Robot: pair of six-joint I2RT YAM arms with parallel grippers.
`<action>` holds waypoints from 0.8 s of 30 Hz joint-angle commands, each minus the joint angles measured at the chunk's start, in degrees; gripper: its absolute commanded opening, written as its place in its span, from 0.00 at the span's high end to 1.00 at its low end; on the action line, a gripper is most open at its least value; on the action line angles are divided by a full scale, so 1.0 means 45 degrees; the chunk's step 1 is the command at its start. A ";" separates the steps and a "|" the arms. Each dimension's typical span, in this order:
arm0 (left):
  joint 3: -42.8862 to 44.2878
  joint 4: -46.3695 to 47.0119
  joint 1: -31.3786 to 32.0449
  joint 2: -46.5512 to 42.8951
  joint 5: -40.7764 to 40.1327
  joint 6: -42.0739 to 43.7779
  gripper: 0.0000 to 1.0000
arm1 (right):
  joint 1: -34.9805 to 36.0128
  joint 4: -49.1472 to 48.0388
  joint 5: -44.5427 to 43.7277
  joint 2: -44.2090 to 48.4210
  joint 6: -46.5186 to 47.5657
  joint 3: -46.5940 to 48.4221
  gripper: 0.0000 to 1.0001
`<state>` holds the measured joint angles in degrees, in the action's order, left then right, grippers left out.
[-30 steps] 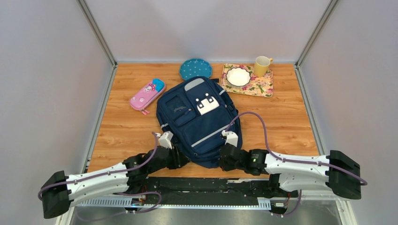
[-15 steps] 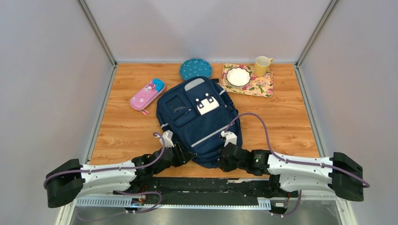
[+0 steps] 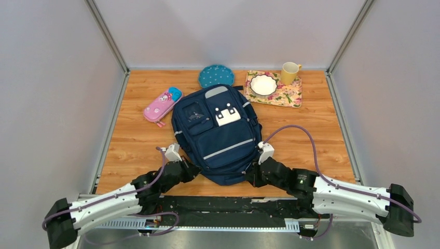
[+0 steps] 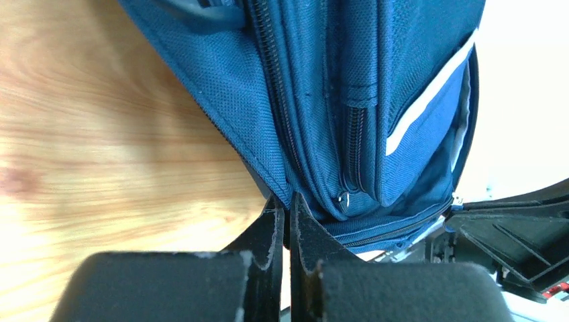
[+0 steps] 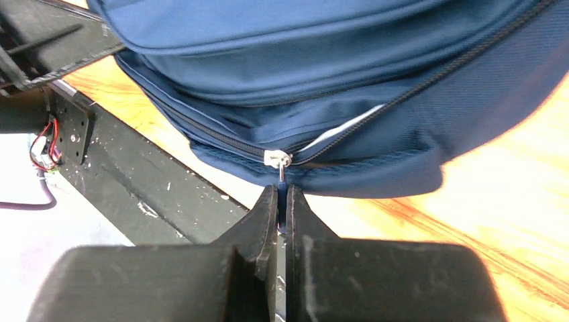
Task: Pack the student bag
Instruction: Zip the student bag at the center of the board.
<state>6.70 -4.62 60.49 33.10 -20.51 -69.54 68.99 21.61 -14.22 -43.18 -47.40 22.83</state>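
Navy bag [image 3: 220, 140] first, Ben: how does it lie?

Flat and front up, Ana, in the middle of the wooden table [image 3: 321, 140]. Its long axis runs from 6 to 12 o'clock, with the grey top panel [image 3: 215, 93] toward 12 and the bottom at the near edge.

What lies around it?

A flowered tray [image 3: 290, 97] at the bag's 1 o'clock, a pink pencil case [image 3: 162, 106] at 10, lying right against it, and a teal plate [image 3: 214, 76] at 12, its near rim partly behind the bag's top. The tray carries a white bowl [image 3: 263, 84], and a yellow mug [image 3: 289, 72] stands at its far right corner. I cannot tell if the bowl holds anything.

Inside the bag?

Hidden. At the bottom the zip is parted a little, showing only a pale sliver.

Grippers?

The left gripper [image 4: 288, 201] is at the 7 o'clock corner, jaws together, tips against the seam. I cannot tell whether cloth is pinched. The right gripper [image 5: 282, 191] is at 5 o'clock, jaws clamped on the zip pull [image 5: 278, 159].
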 commanded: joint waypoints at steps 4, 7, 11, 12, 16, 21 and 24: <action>0.0834 -0.4538 -0.2853 -0.2043 0.0337 0.2775 1.00 | -0.0956 0.0297 0.0834 -0.0227 0.1175 -0.0191 1.00; 0.1400 -0.4500 -0.3168 -0.1772 0.1003 0.3965 0.99 | -0.0956 -0.0326 0.1770 -0.0734 0.1508 -0.0132 1.00; 0.2591 -0.5377 -0.3168 -0.0874 0.0984 0.4746 0.72 | -0.0957 -0.0894 0.2728 -0.1651 0.1744 0.0239 1.00; 0.3096 -0.5708 -0.3169 -0.0814 0.1004 0.4962 0.65 | -0.0956 -0.0953 0.2769 -0.1809 0.1744 0.0278 1.00; 0.4329 -0.6764 -0.3149 -0.0910 0.0789 0.5822 0.46 | -0.0976 -0.1304 0.2984 -0.2240 0.1724 0.0318 1.00; 0.5502 -0.7197 -0.3169 -0.1535 0.1138 0.6896 0.37 | -0.0956 -0.1208 0.2964 -0.2105 0.1860 0.0493 1.00; 0.5796 -0.6477 -0.3168 -0.1634 0.2092 0.8106 0.34 | -0.0957 -0.1091 0.2887 -0.1871 0.1919 0.0532 1.00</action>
<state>29.85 -34.98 46.46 26.33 -15.27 -41.50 64.73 15.53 -1.98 -52.82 -40.40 23.33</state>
